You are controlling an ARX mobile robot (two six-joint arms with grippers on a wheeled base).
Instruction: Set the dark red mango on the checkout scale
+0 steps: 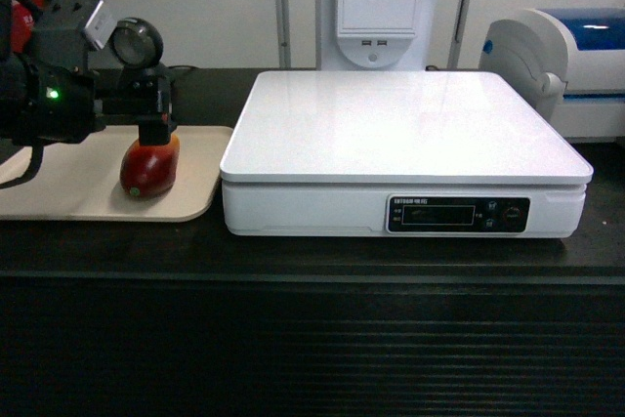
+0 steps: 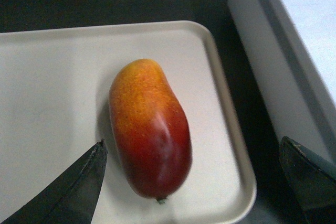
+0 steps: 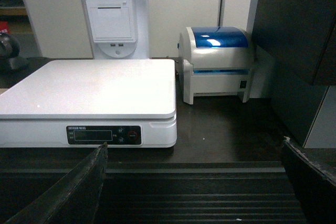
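Note:
The dark red mango [image 1: 148,169] lies on its side on a beige tray [image 1: 68,192], left of the scale [image 1: 405,124]. In the left wrist view the mango [image 2: 149,129] shows its orange-yellow end away from me and its stem end towards me. My left gripper [image 2: 192,141] hangs open just above it, with one finger [image 2: 68,192] on each side and neither touching the fruit. In the head view this gripper [image 1: 156,130] sits right over the mango. My right gripper [image 3: 194,143] is open and empty, in front of the checkout's ribbed front [image 3: 199,198].
The white scale [image 3: 89,93] fills the middle of the black counter [image 1: 312,256]. A blue-and-white printer [image 3: 218,64] stands to its right and a white receipt-printer stand [image 1: 379,7] behind it. A round black device [image 1: 137,41] sits behind the tray.

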